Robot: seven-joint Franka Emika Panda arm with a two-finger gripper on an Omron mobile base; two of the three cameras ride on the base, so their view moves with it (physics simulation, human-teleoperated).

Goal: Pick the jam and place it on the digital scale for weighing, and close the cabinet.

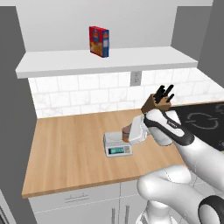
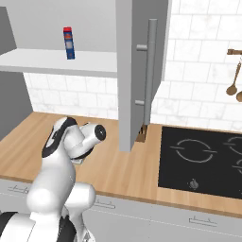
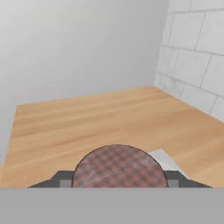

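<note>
The jam (image 1: pixel 126 133) is a small orange-brown jar, and it stands right over the platform of the digital scale (image 1: pixel 114 141), a light-grey square with a greenish display facing the counter's front. My gripper (image 1: pixel 128 134) reaches in from the right and is shut on the jam. The hand view has the jar's checked lid (image 3: pixel 119 168) between the two dark fingertips (image 3: pixel 65 180), with a pale corner of the scale (image 3: pixel 168 161) beside it. The cabinet (image 1: pixel 105 59) is open, and its door (image 2: pixel 134 71) with a long bar handle (image 2: pixel 151 71) swings out over the counter.
A red-and-blue box (image 1: pixel 99 41) stands on the cabinet shelf. A knife block (image 1: pixel 159 100) sits behind my hand near the tiled wall. The black cooktop (image 2: pixel 203 160) lies to the right. Wooden spoons (image 2: pixel 233 78) hang on the wall. Drawers (image 1: pixel 74 199) run below the wooden counter (image 1: pixel 65 153).
</note>
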